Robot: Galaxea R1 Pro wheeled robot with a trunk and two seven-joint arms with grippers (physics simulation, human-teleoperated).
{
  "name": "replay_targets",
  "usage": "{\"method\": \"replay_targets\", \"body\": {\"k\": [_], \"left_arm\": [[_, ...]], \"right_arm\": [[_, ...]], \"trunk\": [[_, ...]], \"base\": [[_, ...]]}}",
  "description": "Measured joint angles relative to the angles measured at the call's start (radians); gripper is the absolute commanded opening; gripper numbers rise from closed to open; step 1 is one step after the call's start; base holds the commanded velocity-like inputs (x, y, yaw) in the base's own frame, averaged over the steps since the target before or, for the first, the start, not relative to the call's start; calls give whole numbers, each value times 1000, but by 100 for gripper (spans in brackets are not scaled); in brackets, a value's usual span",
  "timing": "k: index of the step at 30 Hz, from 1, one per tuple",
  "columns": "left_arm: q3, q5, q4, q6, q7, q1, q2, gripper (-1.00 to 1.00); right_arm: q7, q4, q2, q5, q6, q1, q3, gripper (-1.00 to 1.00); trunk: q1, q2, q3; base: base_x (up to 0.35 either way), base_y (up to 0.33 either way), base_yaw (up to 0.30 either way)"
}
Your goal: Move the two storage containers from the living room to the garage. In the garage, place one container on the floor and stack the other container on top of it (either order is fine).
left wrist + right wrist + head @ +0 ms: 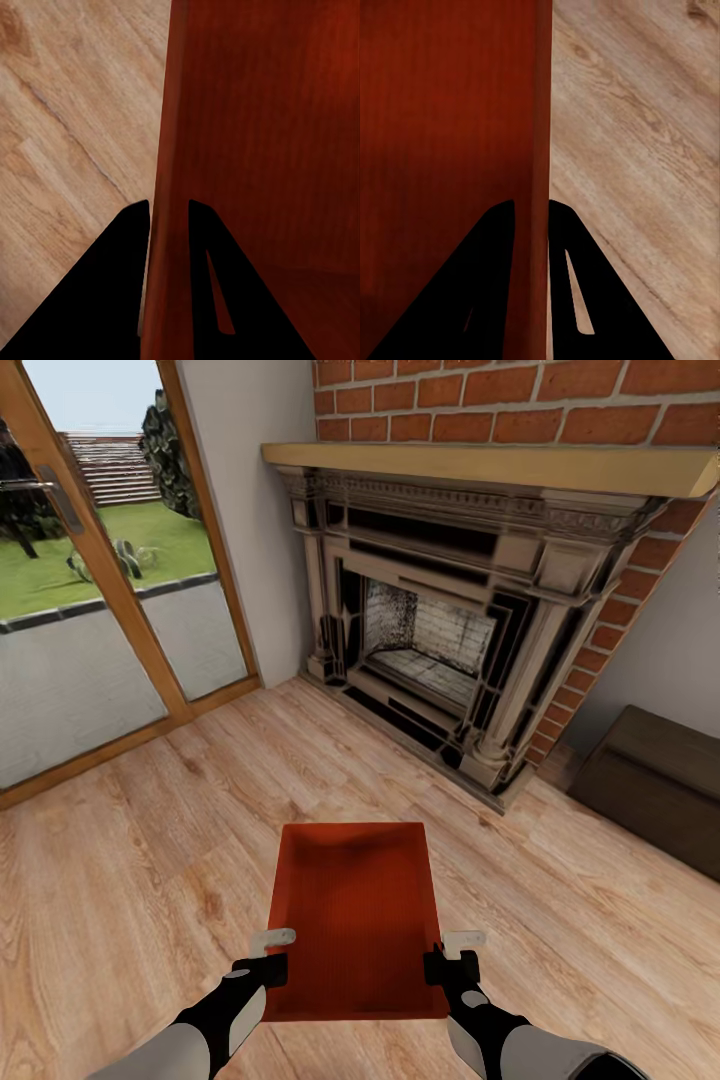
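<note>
Storage container [355, 915], 1 red-orange open-top bin, is held up in front of the robot between both arms, over the light wood-plank floor [150, 860] of the living room. The left gripper [268, 952] pinches the bin's left wall near its close end, and the left wrist view shows that wall [169, 187] squeezed between the 2 dark fingers [112, 300]. The right gripper [452, 952] clamps the right wall the same way, its fingers [480, 300] closed on either side of the thin red edge [540, 150]. Past the bin stands a beige-and-black ornate fireplace [440, 630] under a wooden mantel [480, 465] and red-brick chimney [520, 400]. Wood-framed glass doors [100, 610] lie to the left, a dark brown low bench [660, 780] to the right
</note>
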Motion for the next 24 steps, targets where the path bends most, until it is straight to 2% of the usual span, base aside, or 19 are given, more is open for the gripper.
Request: {"method": "replay_targets", "body": {"k": [24], "left_arm": [[0,0,0,0,0,0,0,-100]], "right_arm": [[0,0,0,0,0,0,0,-100]], "trunk": [[0,0,39]], "base": [[0,0,0]]}}
